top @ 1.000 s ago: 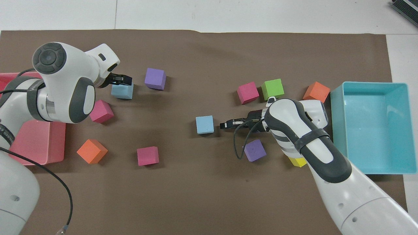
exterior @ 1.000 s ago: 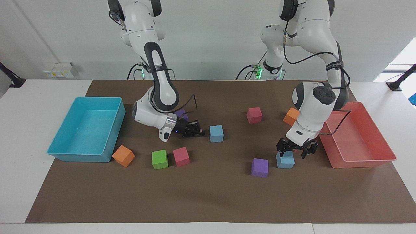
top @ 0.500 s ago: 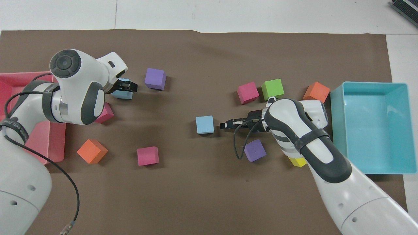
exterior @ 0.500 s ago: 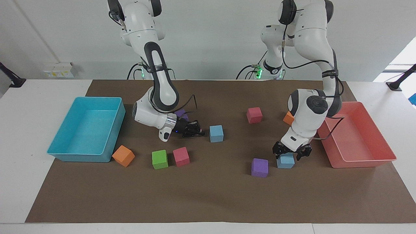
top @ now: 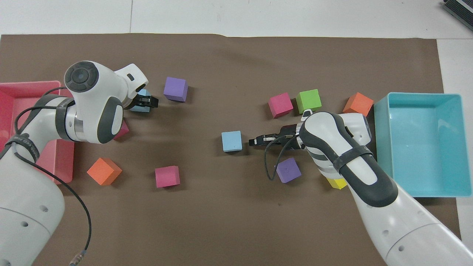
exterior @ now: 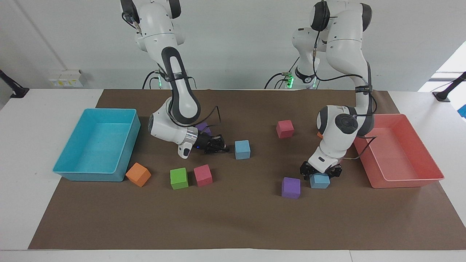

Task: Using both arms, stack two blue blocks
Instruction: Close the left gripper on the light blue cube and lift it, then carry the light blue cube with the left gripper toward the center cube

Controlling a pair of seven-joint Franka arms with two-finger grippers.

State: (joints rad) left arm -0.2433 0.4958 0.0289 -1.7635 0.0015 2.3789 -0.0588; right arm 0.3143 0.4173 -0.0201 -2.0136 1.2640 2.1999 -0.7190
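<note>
One blue block (exterior: 320, 181) (top: 138, 108) lies on the brown mat near the red tray, beside a purple cube (exterior: 291, 187). My left gripper (exterior: 320, 172) (top: 147, 102) is low over this block, open, with a finger on each side of its top. The other blue block (exterior: 242, 149) (top: 231, 141) lies near the mat's middle. My right gripper (exterior: 218, 147) (top: 257, 140) lies low and tilted downward beside it, toward the right arm's end, pointing at it with a small gap between them.
The red tray (exterior: 400, 183) stands at the left arm's end and the turquoise tray (exterior: 87, 175) at the right arm's end. Green (exterior: 179, 178), pink (exterior: 202, 175) and orange (exterior: 138, 174) cubes lie by the turquoise tray. A pink cube (exterior: 284, 128) lies nearer to the robots.
My left gripper has come down and shifted toward the table's middle, onto the blue block. The right arm and both blocks have not moved.
</note>
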